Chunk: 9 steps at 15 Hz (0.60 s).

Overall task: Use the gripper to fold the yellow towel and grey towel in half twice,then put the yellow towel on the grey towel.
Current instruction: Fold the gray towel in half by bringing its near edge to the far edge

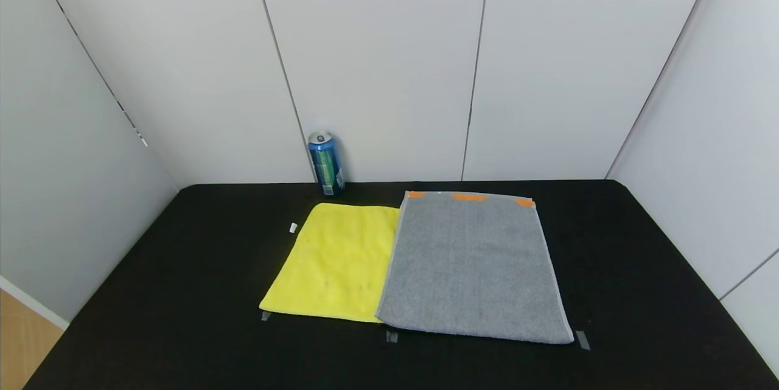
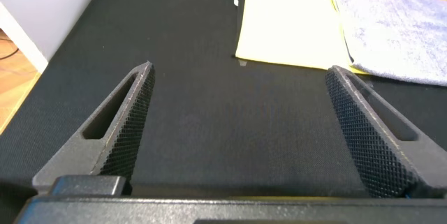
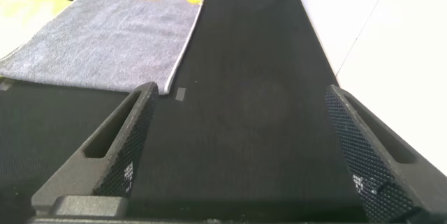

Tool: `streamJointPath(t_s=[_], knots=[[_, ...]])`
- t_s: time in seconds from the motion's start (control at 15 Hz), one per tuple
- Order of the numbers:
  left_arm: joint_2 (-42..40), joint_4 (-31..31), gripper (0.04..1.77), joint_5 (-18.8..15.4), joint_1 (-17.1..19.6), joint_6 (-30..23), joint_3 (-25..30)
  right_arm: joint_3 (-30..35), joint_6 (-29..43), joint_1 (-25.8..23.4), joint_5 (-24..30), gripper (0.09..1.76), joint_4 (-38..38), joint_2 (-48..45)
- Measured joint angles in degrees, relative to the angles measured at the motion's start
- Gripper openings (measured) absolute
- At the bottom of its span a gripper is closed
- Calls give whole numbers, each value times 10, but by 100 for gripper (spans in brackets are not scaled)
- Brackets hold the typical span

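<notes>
Yellow towel (image 1: 338, 262): flat, centre frame, its right edge under the grey towel (image 1: 471, 265).
Left pincer (image 2: 241, 123): wide, empty.
Right pincer (image 3: 241, 144): wide, empty.
Risk: that overlap — lifting yellow could drag grey askew.

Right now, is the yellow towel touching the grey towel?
Touching. The head view shows the grey towel with its left edge lying over the yellow towel, no black table between them.

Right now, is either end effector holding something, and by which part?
Nothing is held. The left end effector and right end effector are open above the black table.
</notes>
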Motion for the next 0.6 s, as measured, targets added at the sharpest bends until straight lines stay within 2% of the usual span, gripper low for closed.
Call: streamJointPath(t_s=[0.6], knots=[[0,0,172,0,0,0,0,0,0,0,0,171,0,0]])
